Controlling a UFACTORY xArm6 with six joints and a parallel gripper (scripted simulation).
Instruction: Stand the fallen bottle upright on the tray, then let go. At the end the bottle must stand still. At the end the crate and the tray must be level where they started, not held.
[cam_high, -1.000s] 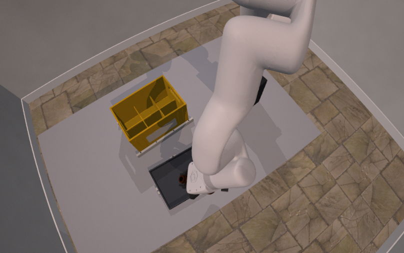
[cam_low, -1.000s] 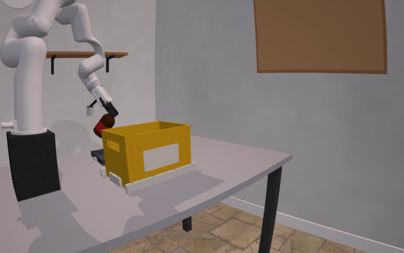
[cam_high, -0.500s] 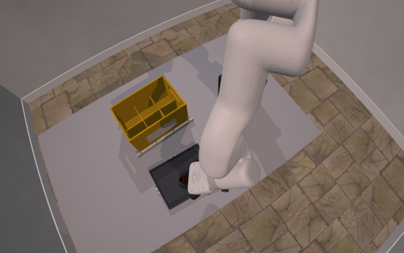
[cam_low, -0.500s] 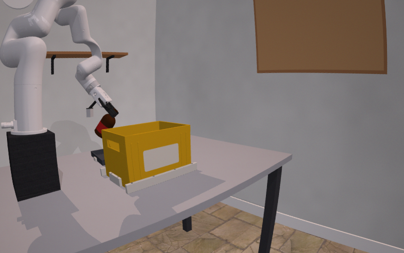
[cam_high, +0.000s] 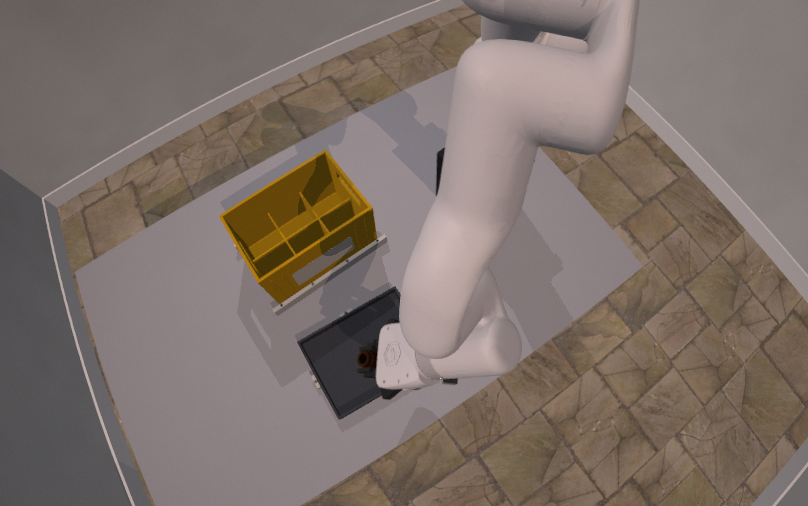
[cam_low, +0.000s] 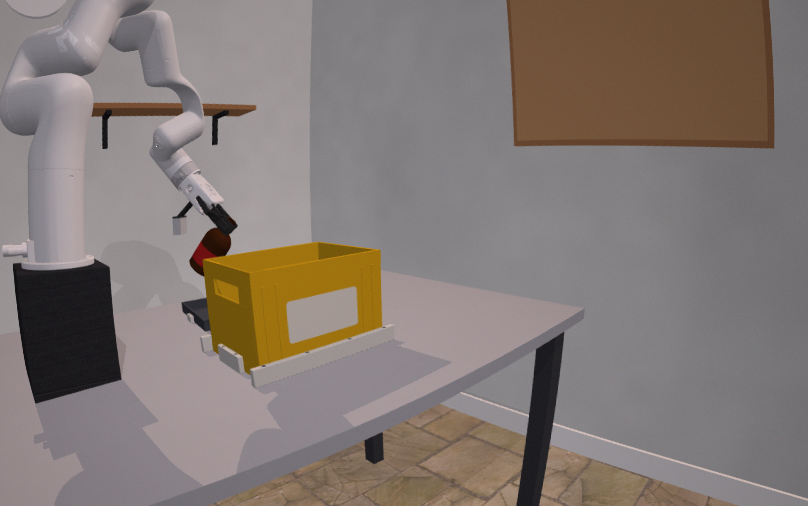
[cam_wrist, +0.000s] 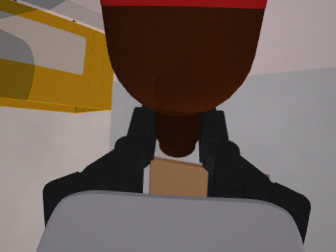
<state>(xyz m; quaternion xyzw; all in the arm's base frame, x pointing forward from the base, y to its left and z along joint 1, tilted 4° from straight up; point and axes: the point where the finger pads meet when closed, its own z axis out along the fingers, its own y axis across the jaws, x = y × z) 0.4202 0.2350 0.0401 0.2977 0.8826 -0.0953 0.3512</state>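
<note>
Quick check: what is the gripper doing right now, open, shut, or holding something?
Gripper: shut on the neck of the dark brown bottle with a red label, held tilted in the air.

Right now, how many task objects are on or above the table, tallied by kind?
Bottles: 1, brown with a red label, held by the neck in the gripper.
Crates: 1, yellow.
Trays: 1, dark.
Total: 3
</note>
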